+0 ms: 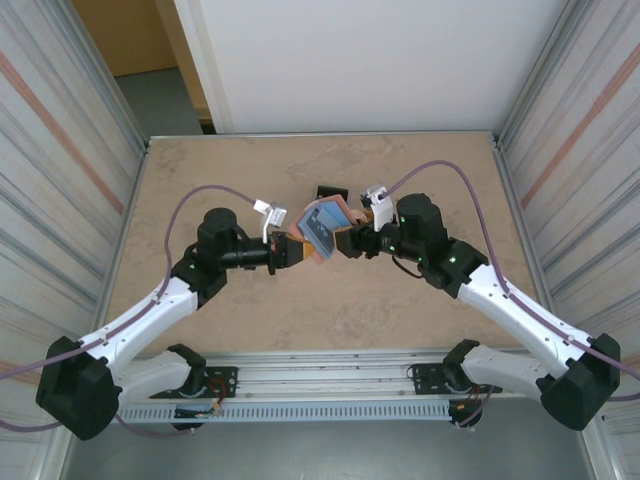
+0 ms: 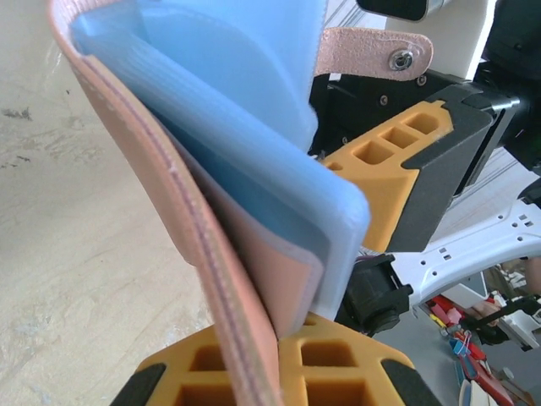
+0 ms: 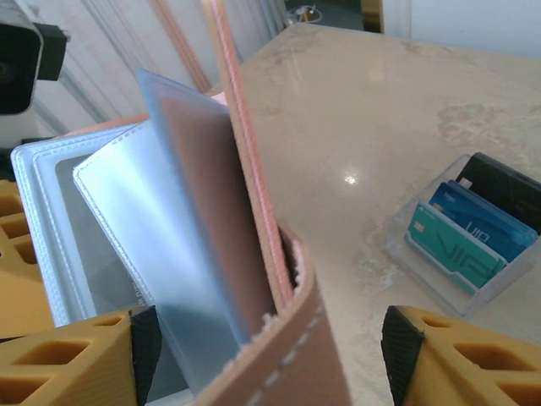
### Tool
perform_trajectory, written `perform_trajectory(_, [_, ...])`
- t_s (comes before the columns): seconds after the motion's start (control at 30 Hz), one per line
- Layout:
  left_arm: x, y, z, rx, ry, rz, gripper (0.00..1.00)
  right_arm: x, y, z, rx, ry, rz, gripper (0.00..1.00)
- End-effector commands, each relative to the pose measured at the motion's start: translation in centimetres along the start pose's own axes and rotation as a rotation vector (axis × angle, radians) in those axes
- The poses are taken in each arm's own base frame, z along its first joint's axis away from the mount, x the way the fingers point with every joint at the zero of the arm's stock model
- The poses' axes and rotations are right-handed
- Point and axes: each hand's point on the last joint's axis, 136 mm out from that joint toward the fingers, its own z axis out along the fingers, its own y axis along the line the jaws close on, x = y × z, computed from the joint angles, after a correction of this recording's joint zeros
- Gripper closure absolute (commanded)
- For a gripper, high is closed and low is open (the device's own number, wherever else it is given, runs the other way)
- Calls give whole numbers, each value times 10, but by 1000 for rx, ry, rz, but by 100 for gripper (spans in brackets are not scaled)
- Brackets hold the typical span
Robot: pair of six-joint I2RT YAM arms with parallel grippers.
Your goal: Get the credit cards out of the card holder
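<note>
The card holder (image 1: 325,228) is held up above the table's middle, spread open between both arms. Its salmon-brown cover (image 2: 194,220) is pinched in my left gripper (image 2: 283,338), which is shut on its lower edge, and the blue-grey pockets (image 2: 254,127) fan out beside it. My right gripper (image 3: 262,355) stands open around the cover's other edge (image 3: 279,338), with a clear gap to its right finger (image 3: 448,355). The credit cards (image 3: 461,228), teal, blue and black, stand in a clear rack on the table. The closing tab (image 2: 372,52) sticks out at the top.
The clear card rack (image 1: 331,192) sits on the table just behind the two grippers. Metal walls close in the table on the left and right, and the rail with the arm bases (image 1: 320,385) runs along the near edge.
</note>
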Motion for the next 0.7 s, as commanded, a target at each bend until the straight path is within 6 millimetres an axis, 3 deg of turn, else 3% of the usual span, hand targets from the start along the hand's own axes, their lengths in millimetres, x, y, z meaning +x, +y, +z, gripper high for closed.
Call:
perform_trajectory(0.0, [-14,-25,-5,76,-38,101,100,-3,5,-4,-22,-11,-6,28])
perform_trajectory(0.33, [-7,-26,-2,96,-6,92,100,-14,0,-4,8,-44,-25,34])
perform_trajectory(0.67, [-4,-24,-3,91,0,91,100,-28,1,-17,-25,-90,11,37])
